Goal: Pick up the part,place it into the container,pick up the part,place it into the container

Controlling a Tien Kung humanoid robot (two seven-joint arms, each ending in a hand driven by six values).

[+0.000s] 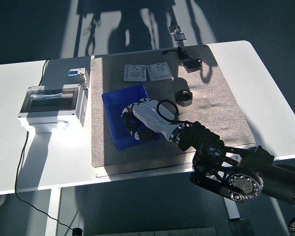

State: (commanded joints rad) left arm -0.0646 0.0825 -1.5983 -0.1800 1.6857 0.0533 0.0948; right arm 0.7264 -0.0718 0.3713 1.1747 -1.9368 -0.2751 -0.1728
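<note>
Over the blue container [119,114], right hand [143,119] is held low; a black part is grasped. Release is best made well inside the rim.

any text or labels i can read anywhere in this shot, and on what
None can be read in the head view.
Small blue label on the small white breaker behind the grey electrical enclosure: too small and blurred to read.
Two grey square plates: no print to be made out.
Blue container, black ring-shaped part, right hand: no text visible.
</note>
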